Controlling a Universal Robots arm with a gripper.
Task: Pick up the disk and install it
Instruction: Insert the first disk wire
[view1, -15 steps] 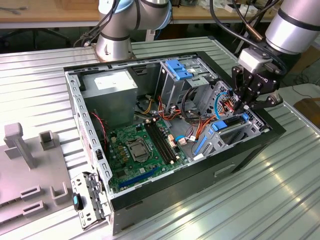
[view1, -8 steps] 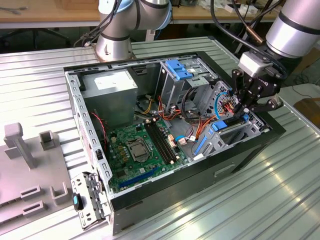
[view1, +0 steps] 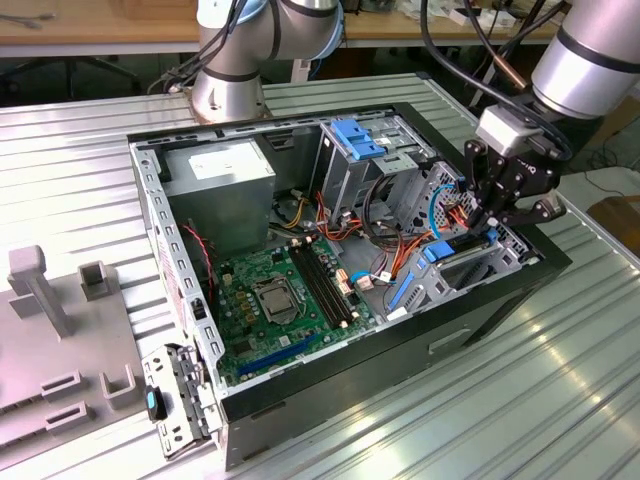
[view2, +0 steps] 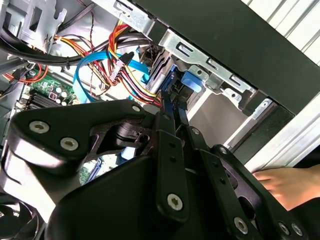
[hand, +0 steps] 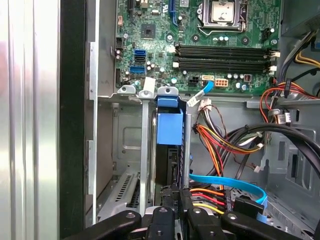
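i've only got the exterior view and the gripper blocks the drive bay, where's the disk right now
Observer: In the first wrist view the disk sits on edge in the drive bay slot. It is just ahead of the gripper.
Operator: which way does its tab face
Observer: The blue end tab is at the end toward the motherboard.
Operator: anything near the case i can't see
Observer: Yes. In the second wrist view a person's hand is outside the case, beyond its black wall.
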